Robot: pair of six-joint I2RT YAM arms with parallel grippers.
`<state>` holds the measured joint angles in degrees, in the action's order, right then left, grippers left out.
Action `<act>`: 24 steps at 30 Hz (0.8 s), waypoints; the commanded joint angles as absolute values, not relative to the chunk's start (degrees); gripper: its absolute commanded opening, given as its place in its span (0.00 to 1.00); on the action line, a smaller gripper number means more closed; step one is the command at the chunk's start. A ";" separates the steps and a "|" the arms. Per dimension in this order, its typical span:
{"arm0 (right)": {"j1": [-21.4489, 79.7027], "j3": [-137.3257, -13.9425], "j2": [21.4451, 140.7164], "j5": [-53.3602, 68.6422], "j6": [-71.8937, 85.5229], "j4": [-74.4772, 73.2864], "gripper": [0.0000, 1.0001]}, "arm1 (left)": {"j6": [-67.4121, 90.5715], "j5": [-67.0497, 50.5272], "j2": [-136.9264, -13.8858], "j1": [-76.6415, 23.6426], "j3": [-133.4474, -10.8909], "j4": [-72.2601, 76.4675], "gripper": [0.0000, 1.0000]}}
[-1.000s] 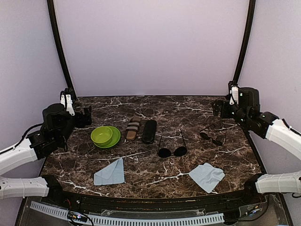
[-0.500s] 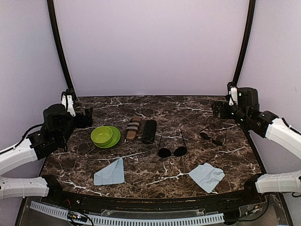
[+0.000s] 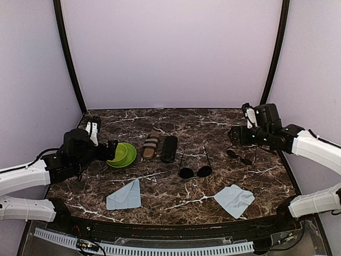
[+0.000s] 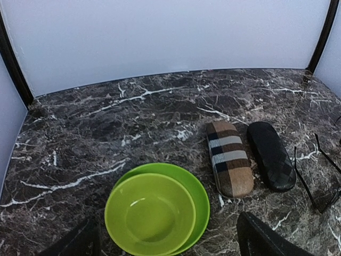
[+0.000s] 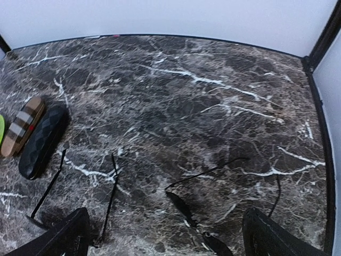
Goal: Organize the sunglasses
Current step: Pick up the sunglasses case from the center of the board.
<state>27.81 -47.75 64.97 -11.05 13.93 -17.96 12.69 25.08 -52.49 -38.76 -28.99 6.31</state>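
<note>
A round-lensed pair of sunglasses (image 3: 195, 171) lies mid-table with its temple arms unfolded. A second, thin-framed pair (image 3: 239, 156) lies open at the right, and the right wrist view shows it (image 5: 187, 213) just ahead of the fingers. My right gripper (image 3: 235, 134) hovers open just behind that pair, nothing between its jaws. My left gripper (image 3: 110, 150) is open at the left edge of the green bowl (image 3: 122, 153). In the left wrist view the bowl (image 4: 150, 213) sits between the two spread fingertips (image 4: 265, 240).
The bowl rests on a green plate (image 4: 200, 191). A striped case (image 3: 151, 145) and a black case (image 3: 169, 148) lie side by side behind the round pair. Two light blue cloths (image 3: 124, 196) (image 3: 234, 200) lie near the front edge. Purple walls close in the table.
My left arm has swung right and forward, up to the green bowl. My right arm has moved left and down toward the thin-framed sunglasses. Nothing on the table has shifted.
</note>
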 commanded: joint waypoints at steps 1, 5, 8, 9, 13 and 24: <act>31.67 -48.03 69.04 -8.10 15.05 -14.46 1.00 | 15.91 21.60 -55.40 -40.36 -27.84 5.76 0.89; 35.20 -50.11 75.18 -8.16 16.57 -12.44 1.00 | 17.33 21.36 -60.84 -41.75 -29.85 7.27 0.88; 37.65 -51.85 79.16 -8.15 16.82 -11.70 1.00 | 16.78 21.40 -67.34 -42.16 -33.74 8.05 0.88; 38.35 -52.34 80.25 -8.36 16.96 -11.65 1.00 | 16.32 21.18 -69.79 -42.23 -35.57 7.85 0.88; 40.98 -53.20 82.33 -9.94 17.60 -11.57 1.00 | 14.75 19.06 -81.20 -42.41 -43.85 6.49 0.89; 42.03 -49.35 78.08 -10.78 19.72 -9.81 1.00 | 14.48 10.62 -105.60 -42.41 -66.17 -3.60 0.91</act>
<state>41.63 -50.68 80.36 -9.52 18.41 -12.14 14.35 14.72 -101.06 -42.19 -61.43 2.09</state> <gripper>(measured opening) 0.999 0.911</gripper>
